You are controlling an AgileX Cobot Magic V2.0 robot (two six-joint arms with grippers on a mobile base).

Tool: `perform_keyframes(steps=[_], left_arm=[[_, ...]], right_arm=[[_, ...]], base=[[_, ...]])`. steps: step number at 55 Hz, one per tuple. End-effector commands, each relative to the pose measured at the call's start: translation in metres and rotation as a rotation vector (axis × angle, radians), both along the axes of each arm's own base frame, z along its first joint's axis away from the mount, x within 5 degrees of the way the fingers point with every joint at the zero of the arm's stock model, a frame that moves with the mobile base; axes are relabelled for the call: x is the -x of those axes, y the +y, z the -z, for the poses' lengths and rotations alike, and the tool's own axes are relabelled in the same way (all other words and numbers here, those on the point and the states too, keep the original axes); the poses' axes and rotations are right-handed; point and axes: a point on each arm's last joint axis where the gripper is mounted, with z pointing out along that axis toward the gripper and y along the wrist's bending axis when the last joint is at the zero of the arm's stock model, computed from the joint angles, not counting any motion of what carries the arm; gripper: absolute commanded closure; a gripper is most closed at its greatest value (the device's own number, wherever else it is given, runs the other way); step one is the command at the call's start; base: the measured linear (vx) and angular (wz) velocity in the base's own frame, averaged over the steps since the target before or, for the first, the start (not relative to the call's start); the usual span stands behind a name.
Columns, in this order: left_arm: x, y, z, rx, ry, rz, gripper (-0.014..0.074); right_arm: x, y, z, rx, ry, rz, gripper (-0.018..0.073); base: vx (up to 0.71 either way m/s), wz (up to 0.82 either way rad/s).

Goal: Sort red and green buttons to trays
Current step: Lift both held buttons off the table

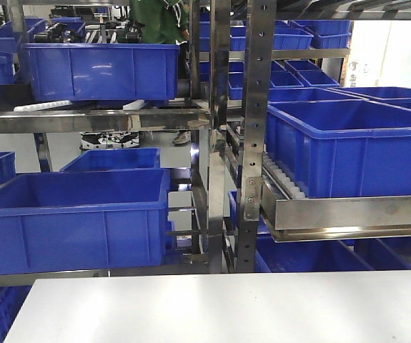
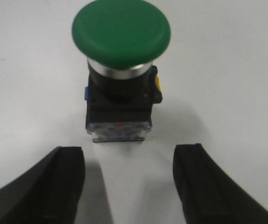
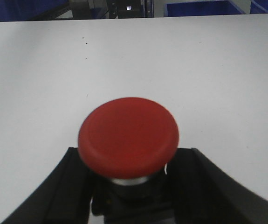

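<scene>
In the left wrist view a green mushroom-head button with a black body stands on the white table. My left gripper is open, its two black fingers just short of the button's base and apart from it. In the right wrist view a red mushroom-head button sits between the black fingers of my right gripper, which close against its black body. No sorting trays show in any view. Neither gripper shows in the front view.
The front view shows steel shelving stacked with blue plastic bins behind the white table. A person in green stands far behind. The table's far edge shows in the right wrist view.
</scene>
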Motion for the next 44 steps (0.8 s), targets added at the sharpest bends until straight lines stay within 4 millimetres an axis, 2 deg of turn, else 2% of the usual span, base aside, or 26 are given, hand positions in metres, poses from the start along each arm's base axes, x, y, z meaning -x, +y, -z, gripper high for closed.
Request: perform_keyframes(steps=[1,23,32,38,44], left_arm=[[-0.012,-0.003,-0.023,0.059,-0.242,0.003,0.0062],[-0.036,-0.007,-0.03,0.072,-0.326,0.011,0.0062],[-0.052,-0.009,-0.034,0.112,-0.361,-0.003,0.0068],[-0.06,-0.01,-0.034,0.158,-0.334,-0.027,0.0132],[-0.063,-0.012,-0.034,0.181,-0.323,-0.011,0.0309]], right_arm=[[-0.006,0.0,-0.015,-0.022,-0.133,0.009,0.0564],[-0.006,0.0,-0.015,-0.022,-0.133,0.014,0.0564],[-0.006,0.0,-0.015,-0.022,-0.133,0.014,0.0564],[-0.006,0.0,-0.015,-0.023,-0.133,0.014,0.0564],[-0.006,0.0,-0.015,-0.023,-0.133,0.014,0.0564]], base=[[0.0,0.0],[0.0,0.0],[0.0,0.0],[0.0,0.0],[0.0,0.0]])
